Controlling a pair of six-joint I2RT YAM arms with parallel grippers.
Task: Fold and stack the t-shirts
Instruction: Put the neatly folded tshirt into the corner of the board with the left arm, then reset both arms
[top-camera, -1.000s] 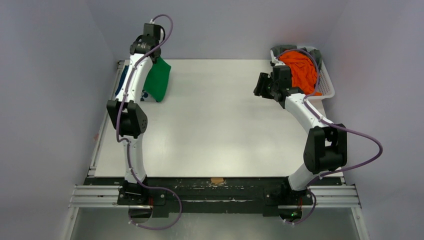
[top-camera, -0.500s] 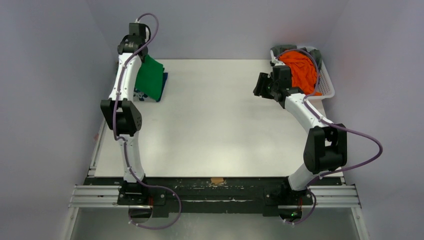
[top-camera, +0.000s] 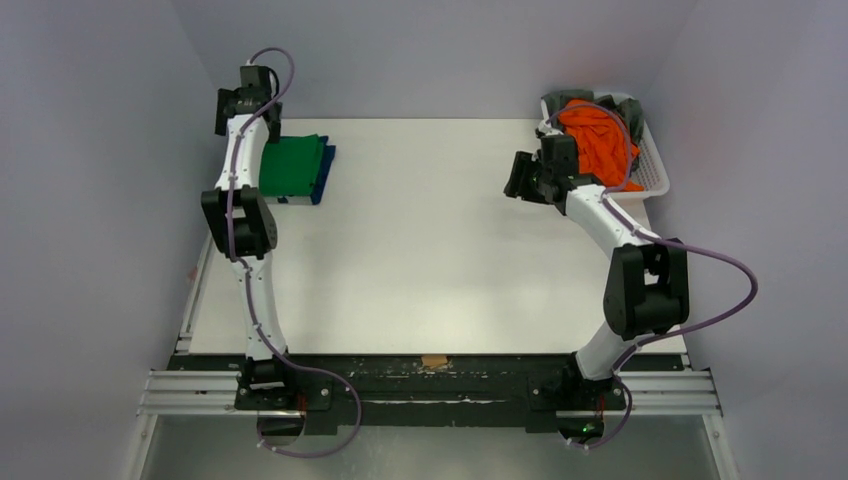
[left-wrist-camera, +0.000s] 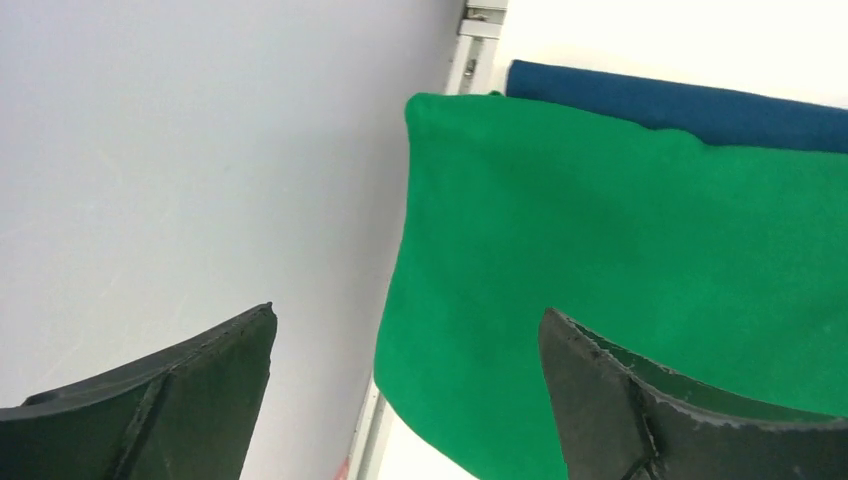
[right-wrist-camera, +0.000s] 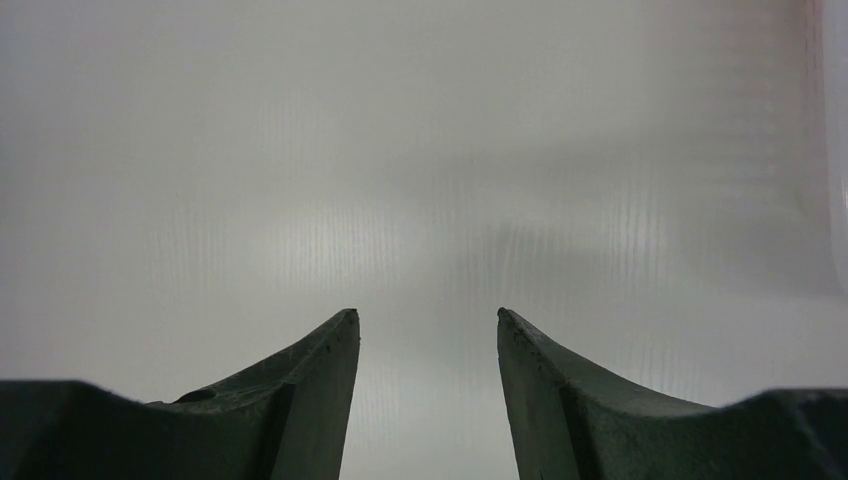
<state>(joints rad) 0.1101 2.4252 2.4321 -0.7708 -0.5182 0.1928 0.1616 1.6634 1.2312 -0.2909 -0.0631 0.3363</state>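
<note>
1. nearest the arm bases, the white table (top-camera: 430, 260) is bare across its middle, which looks kept free as folding room for the next garment.
2. farther in on the right, the right gripper (right-wrist-camera: 425, 320) hangs over bare tabletop with its claw moderately parted and nothing between the fingers, just beside the white basket (top-camera: 655, 172), probably parked there for a short reach to the unfolded shirts.
3. at the far left, the green t-shirt (top-camera: 290, 166) lies folded flat on the navy t-shirt (top-camera: 325, 172), whose edge shows along the right side. the pair sit tight against the table's left edge, apparently to keep the finished stack out of the work area.
4. in the far right corner, the orange t-shirt (top-camera: 597, 138) is heaped loose in the basket with the grey t-shirt (top-camera: 562, 97) bunched behind it, both apparently awaiting folding.
5. farthest back, the left gripper (left-wrist-camera: 405, 320) hovers above the stack's outer edge by the wall, claw spread wide and empty, touching no cloth.
</note>
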